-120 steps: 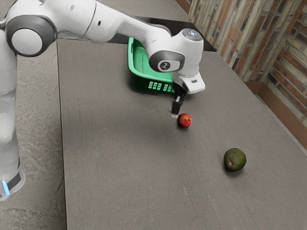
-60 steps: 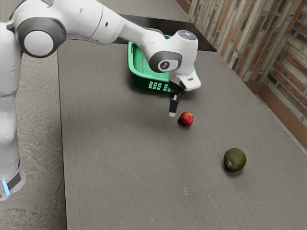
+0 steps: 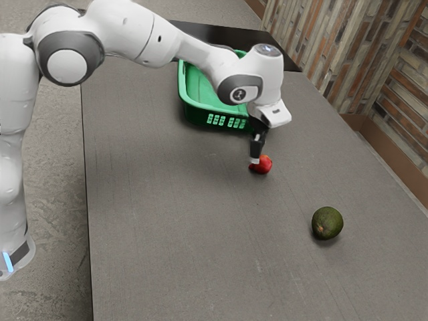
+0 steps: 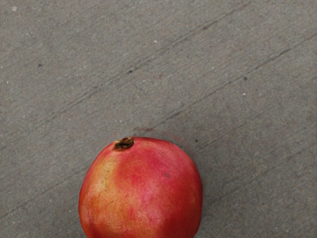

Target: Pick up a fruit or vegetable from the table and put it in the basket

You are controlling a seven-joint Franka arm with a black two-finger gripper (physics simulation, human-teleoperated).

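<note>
In the exterior view my gripper points down at the red pomegranate, its tip overlapping the fruit's left side; whether they touch I cannot tell. From the wrist camera the pomegranate looks large and close at the lower edge, its dark crown facing up. A green basket stands behind the hand, partly hidden by the arm. The dark green avocado lies apart on the table, toward the exterior view's lower right.
The grey table extends around the fruit. A black strip borders its far end, beyond the basket, and a brick-patterned wall rises along the exterior view's right.
My gripper has shifted toward the exterior view's right over the last half second, coming in front of the pomegranate's side. The pomegranate moved slightly rightward earlier. Basket and avocado have stayed put.
</note>
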